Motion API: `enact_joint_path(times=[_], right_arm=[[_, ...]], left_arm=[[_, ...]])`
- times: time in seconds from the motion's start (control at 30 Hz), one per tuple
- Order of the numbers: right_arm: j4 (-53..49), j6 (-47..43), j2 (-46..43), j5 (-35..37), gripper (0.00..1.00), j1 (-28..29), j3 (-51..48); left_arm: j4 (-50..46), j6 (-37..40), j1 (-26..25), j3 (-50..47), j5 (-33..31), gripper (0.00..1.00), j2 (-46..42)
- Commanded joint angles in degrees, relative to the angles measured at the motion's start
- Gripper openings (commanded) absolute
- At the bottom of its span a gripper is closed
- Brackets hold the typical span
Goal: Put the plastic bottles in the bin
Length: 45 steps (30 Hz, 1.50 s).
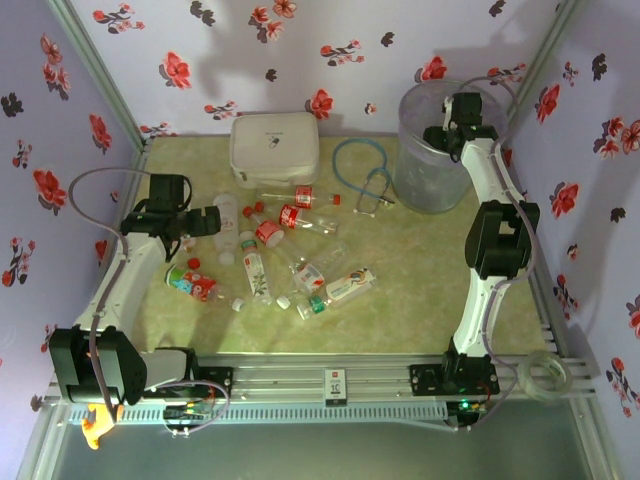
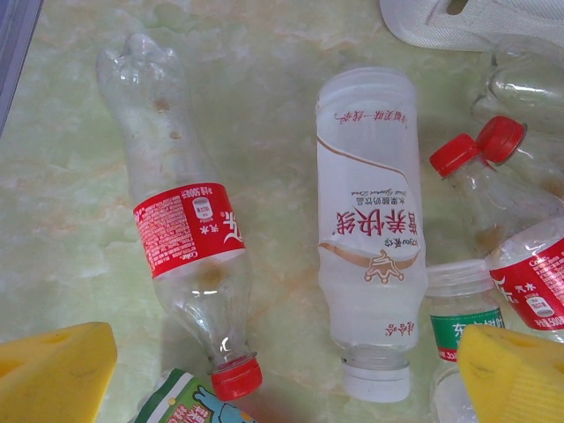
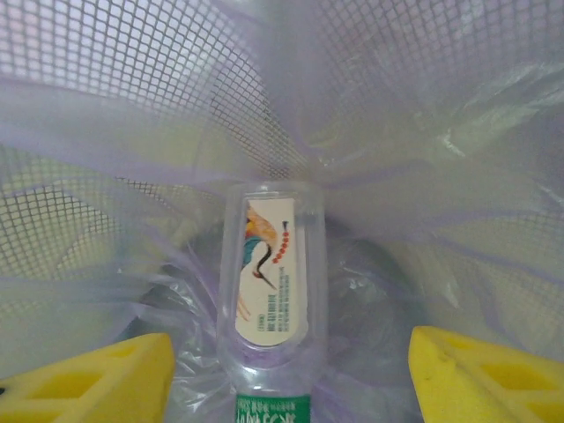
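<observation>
Right gripper point(image 1: 447, 133) is over the bin point(image 1: 430, 190), nose down into it. In its wrist view a green-labelled bottle point(image 3: 269, 291) hangs neck-first toward the camera, inside the bin's mesh wall point(image 3: 132, 70) and its filmy liner. The yellow foam fingers point(image 3: 88, 379) stand well clear of it on both sides, so the claw is wide and grips nothing. I read this as the release step, with that bottle in the bin. Whether it rests on the bottom I cannot tell.

Over on the other side, the left gripper point(image 1: 205, 222) hovers with jaws spread full and empty, above the left end of the scattered bottles point(image 1: 300, 255) on the table point(image 1: 420, 270). Its wrist view shows a red-labelled bottle point(image 2: 189, 238) and a white bottle point(image 2: 370, 238) lying side by side, caps toward the camera. Most of the bottles lie out on the table, so I judge there is plenty of work left.

Next, the right arm needs to lift straight out without snagging the liner. The left needs to drop and straddle one bottle across its body. The red-labelled one has open table beside it, while the white one is crowded by neighbours.
</observation>
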Motion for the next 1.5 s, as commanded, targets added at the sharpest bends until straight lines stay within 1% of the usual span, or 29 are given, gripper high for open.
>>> enact_joint_path(times=[0.0,0.13,0.3,0.4,0.53,0.73,0.83,0.9,0.97,1.03,1.13,1.23,1.37,1.47], right_arm=[[-1.1,-0.93,1.54,-1.06,0.71,-0.28,2.49],[-2.68,-1.3,-0.41,-1.06,0.73,-0.22,5.37],[-2.07,-1.4,-5.17,-0.82,0.76,-0.01,5.61],[-1.97,-1.56,-8.61,-0.05,0.76,0.56,4.92],[0.08,-2.48,-14.69,2.36,0.77,2.68,2.0],[0.33,-5.37,-23.74,7.12,0.78,8.56,-1.39],[0.2,-6.55,-28.96,7.75,0.78,13.11,-6.39],[-1.75,-7.27,-31.8,7.0,0.78,16.18,-9.54],[-6.17,-7.02,-34.02,4.77,0.78,18.62,-11.58],[-10.27,-6.89,-35.57,4.55,0.78,21.2,-13.66],[-15.4,-6.99,-36.63,5.32,0.78,26.0,-17.53],[-17.53,-8.53,-35.43,4.54,0.78,30.31,-21.7],[-16.34,-13.08,-30.78,0.88,0.79,32.66,-24.24],[-12.74,-16.9,-26.51,-3.4,0.79,33.61,-24.58]], left_arm=[[-0.49,0.84,-0.3,-0.53,-1.26,1.0,0.13],[-0.51,0.76,-0.29,-0.44,-1.26,1.0,0.1],[-0.51,0.76,-0.31,-0.44,-1.26,1.0,0.11],[-0.58,0.76,-0.27,-0.35,-1.27,1.0,0.15],[-0.66,0.71,-0.3,-0.35,-1.26,1.0,-0.15],[-0.66,0.59,-0.48,-0.37,-1.17,1.0,-0.5],[-0.75,0.46,-0.57,-0.29,-1.0,1.0,-0.51],[-0.67,0.46,-0.65,-0.35,-0.99,1.0,-0.51],[-0.71,0.43,-0.82,-0.34,-0.98,1.0,-0.5],[-0.72,0.41,-1.0,-0.3,-0.95,1.0,-0.22],[-0.71,0.47,-1.08,-0.35,-0.69,1.0,0.18],[-0.71,0.42,-1.1,-0.27,-0.16,1.0,0.78],[-0.84,0.63,-1.27,-0.16,0.23,1.0,0.89],[-0.8,0.75,-1.57,-0.35,0.24,1.0,0.39]])
